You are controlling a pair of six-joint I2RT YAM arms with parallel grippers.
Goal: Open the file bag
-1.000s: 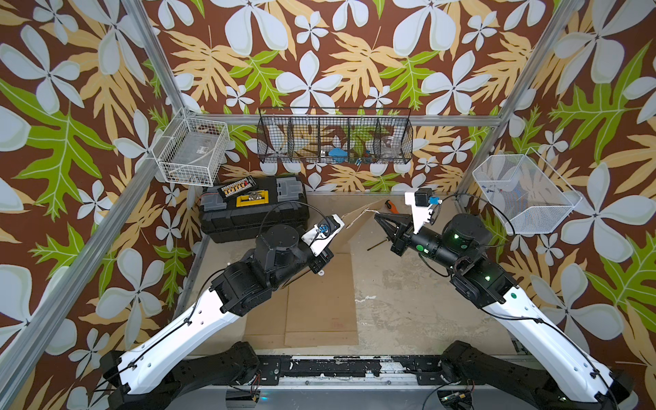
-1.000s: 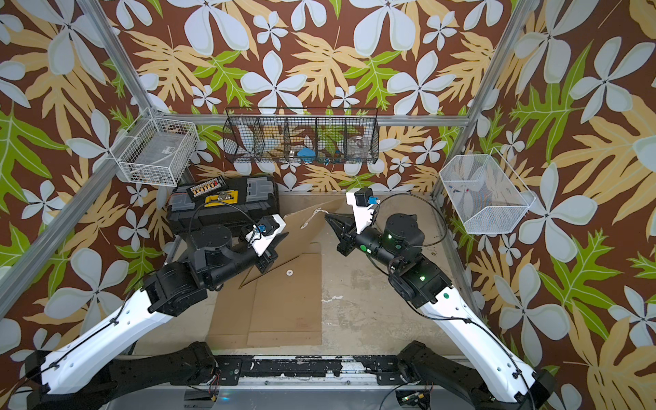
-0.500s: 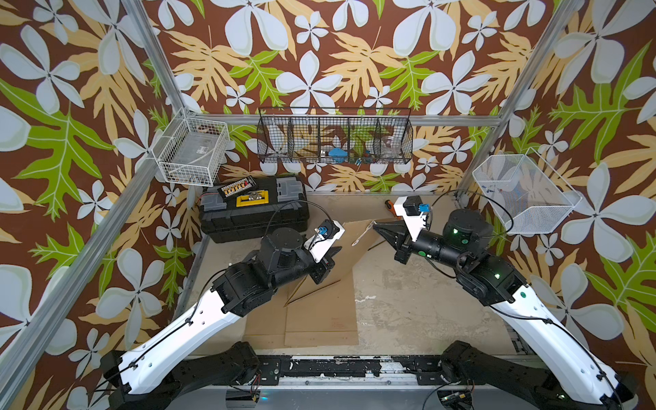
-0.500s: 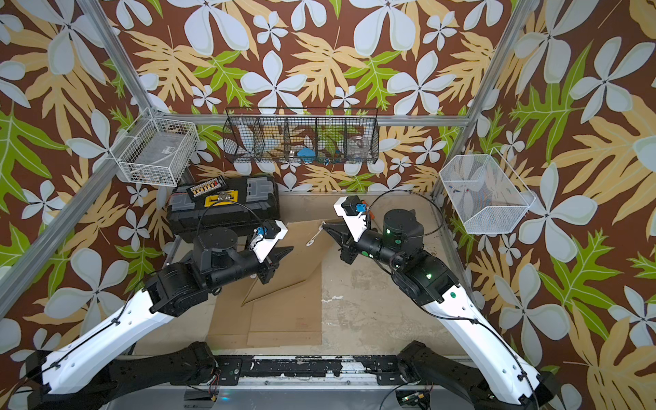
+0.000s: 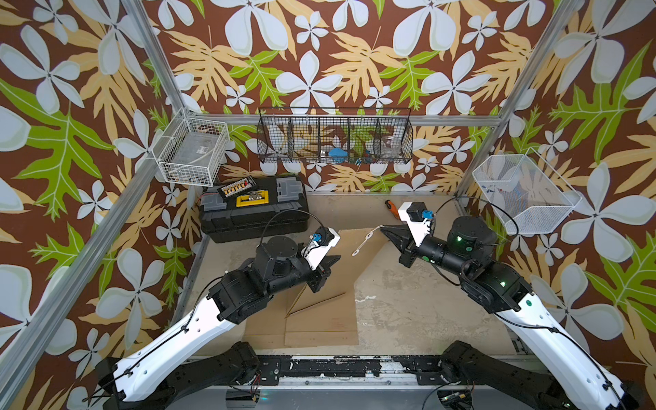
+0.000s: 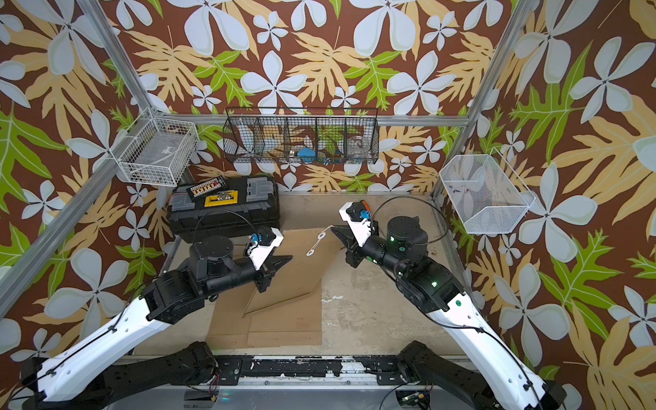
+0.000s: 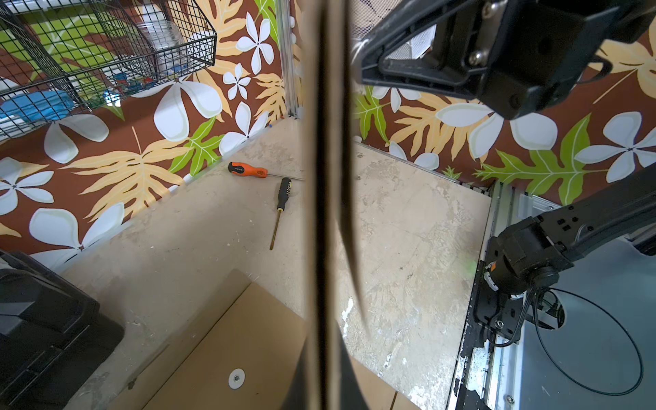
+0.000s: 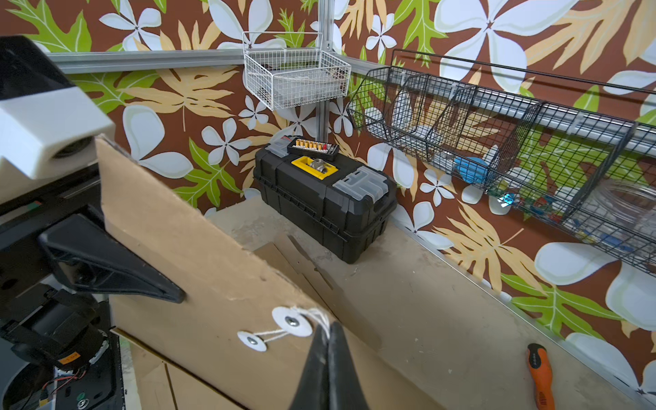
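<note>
file bag (image 5: 356,261) is mid-bench (image 5: 426,305) — the whole bag is held up off the surface between the arms. left gripper (image 5: 332,261) is clamped tight on the raised sheet's edge on its own side. right gripper (image 8: 328,335) is pinched fully closed on the string (image 8: 314,314) right beside the button (image 8: 291,321) — string also runs to a second button (image 8: 252,341).

Robot lab cell (floral-papered walls (image 5: 319,53)) with toolbox (image 5: 252,213) and wire rack (image 5: 335,140).
</note>
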